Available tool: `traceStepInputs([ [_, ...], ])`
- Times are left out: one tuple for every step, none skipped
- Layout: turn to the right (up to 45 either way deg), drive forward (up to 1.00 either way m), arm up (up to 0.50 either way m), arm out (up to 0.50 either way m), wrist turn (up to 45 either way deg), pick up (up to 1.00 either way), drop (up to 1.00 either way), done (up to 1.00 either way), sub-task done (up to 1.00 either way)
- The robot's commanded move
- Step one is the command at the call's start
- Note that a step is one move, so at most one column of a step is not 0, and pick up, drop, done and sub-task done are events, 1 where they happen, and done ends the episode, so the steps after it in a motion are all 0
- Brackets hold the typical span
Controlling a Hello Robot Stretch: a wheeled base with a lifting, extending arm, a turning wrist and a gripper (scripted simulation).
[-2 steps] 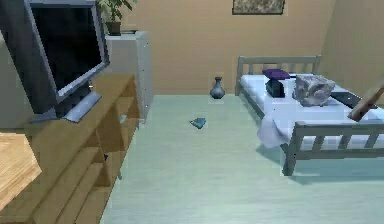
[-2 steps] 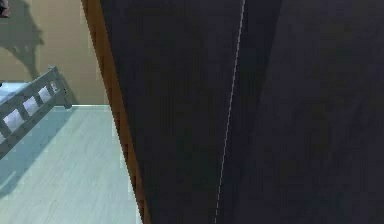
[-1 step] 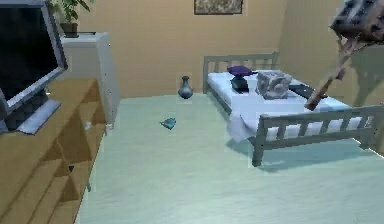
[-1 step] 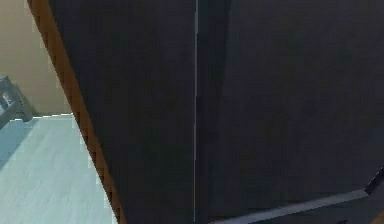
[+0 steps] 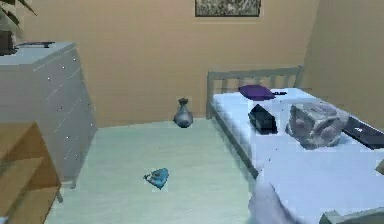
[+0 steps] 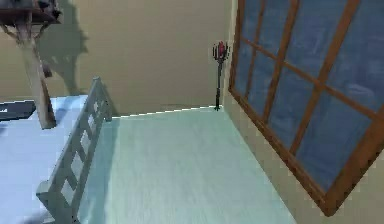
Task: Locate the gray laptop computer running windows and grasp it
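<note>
**Bedroom ahead, likely laptop at the bed's right edge**

From the left of the forward view I read a white dresser point(image 5: 45, 100), a small blue thing point(image 5: 156, 179) on the floor and a grey vase point(image 5: 183, 114) by the wall. Then comes the bed point(image 5: 255, 78). On its cover lie a purple pillow point(image 5: 256, 92), a dark boxy thing point(image 5: 262, 118), a pale cube-shaped box point(image 5: 318, 125) and a dark flat thing point(image 5: 365, 132) (my best candidate for the laptop). The arm side view has a similar dark slab on the bed at its left edge, and a window point(image 6: 310, 90) at right. I cannot tell the gripper's state.
</note>
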Motion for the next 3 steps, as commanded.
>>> traceStepInputs([
  [0.0,0.85,0.00,0.00,0.0,0.00,0.00,0.00,0.00],
  [-45.0,0.00,0.00,0.00,0.0,0.00,0.00,0.00,0.00],
  [45.0,0.00,0.00,0.00,0.0,0.00,0.00,0.00,0.00],
])
